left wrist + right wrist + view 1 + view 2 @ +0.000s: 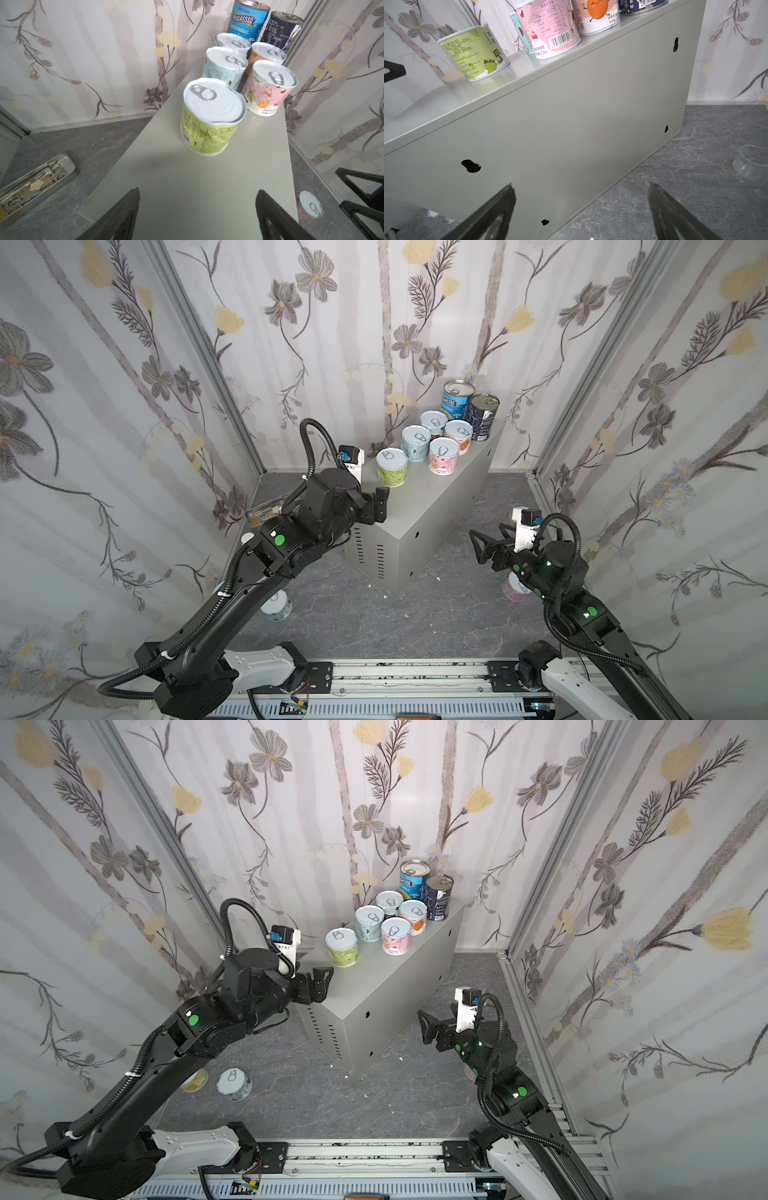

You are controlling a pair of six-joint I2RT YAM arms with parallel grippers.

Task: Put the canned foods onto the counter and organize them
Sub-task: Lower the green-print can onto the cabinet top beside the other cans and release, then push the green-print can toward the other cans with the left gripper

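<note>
Left gripper (197,190) fingers fill the near edge of the left wrist view: spread apart, nothing between them, poised over the bare vent-slot end of the worktop (176,176). They do not touch it. Green can (209,122) stands upright just ahead, clear of both fingers. Behind it, two files: pale-blue can (224,66) and pink can (268,89), then a rear short can (232,41) and orange can (268,54), packed close. Progresso tin (247,20) and navy tin (282,29) stand side by side at the far end, nearest the back wall. Seven on top, all upright. Right gripper (581,185) gapes empty too, low beside the worktop's long side with the keyhole slots, not touching it. On the floor (374,1115): a second pink can (513,587) half hidden under the right arm; a pale can (234,1084) and a yellow can (195,1081) by the left arm, the yellow one mostly covered. Metal tray (68,166) of instruments lies on the floor left of the worktop. Clear glass (749,164) sits on the floor in the right wrist view.
</note>
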